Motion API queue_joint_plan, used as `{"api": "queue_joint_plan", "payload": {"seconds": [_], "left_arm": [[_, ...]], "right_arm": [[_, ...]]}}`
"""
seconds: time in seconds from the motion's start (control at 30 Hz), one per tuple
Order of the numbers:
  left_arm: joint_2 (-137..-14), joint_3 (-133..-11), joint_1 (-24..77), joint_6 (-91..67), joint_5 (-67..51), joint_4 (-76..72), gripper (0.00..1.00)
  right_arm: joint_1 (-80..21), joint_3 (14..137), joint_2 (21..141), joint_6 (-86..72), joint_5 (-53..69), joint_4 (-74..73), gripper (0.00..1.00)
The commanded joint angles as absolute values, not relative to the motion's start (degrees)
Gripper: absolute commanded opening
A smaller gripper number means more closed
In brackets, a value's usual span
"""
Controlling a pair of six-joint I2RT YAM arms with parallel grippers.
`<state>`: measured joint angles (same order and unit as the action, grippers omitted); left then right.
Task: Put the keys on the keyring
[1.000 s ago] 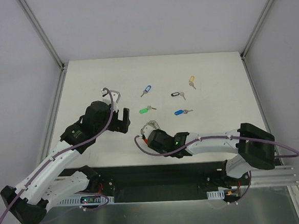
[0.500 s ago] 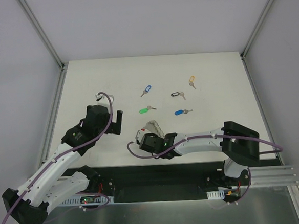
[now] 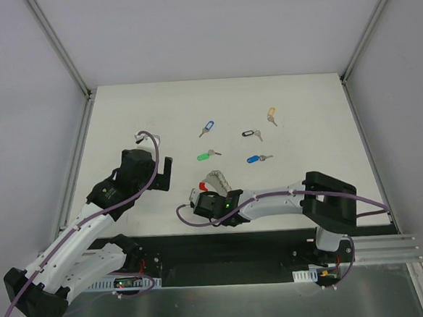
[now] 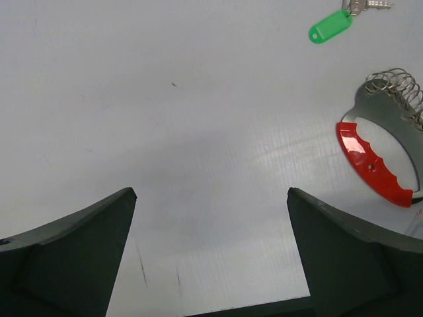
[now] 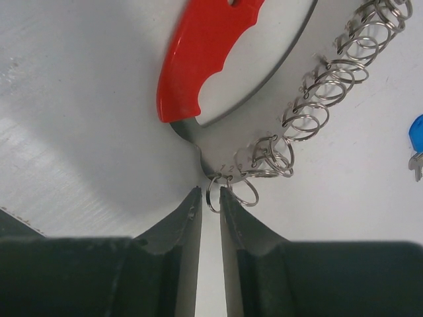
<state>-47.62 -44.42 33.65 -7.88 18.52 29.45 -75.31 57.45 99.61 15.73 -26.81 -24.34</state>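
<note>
With the left gripper [image 4: 210,198] jaws wide open and the right gripper [image 5: 211,198] jaws nearly shut at a thin wire loop, grip unclear, I'd take the light keyring [image 3: 211,180], lying near-centre on the tabletop [image 3: 303,123], by its stiff red band [image 4: 373,165].

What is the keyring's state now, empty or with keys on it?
Empty. The keyring carries nothing; lying loose on the table, apart from it: far blue key, yellow key, black key, green key, near blue key.

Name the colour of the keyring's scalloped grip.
The grip is glossy red; right wrist view shows it best.
</note>
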Motion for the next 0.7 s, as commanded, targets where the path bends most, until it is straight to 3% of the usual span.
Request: {"api": "queue_joint_plan", "payload": {"seconds": [0.0,0.07,0.17,0.67], "left_arm": [[-47.02,-44.3,32.96,-6.94,18.55,28.92,0.99],[-47.11,-44.3,32.87,-6.86,18.37,29.0,0.99],[-47.2,-44.21,32.87,-6.77,17.84,28.92,0.99],[-43.95,-43.68,32.7,-4.84,11.96,26.72,0.99]], "right_arm": [[-75.67,59.77,100.37,16.52,-28.12,-26.28,0.2],[-75.67,59.77,100.72,16.61,-28.39,-26.28,0.19],[-75.67,59.77,100.37,16.61,-28.3,-26.19,0.01],[-72.51,54.15,82.01,21.71,-21.81,-16.01,0.01]]}}
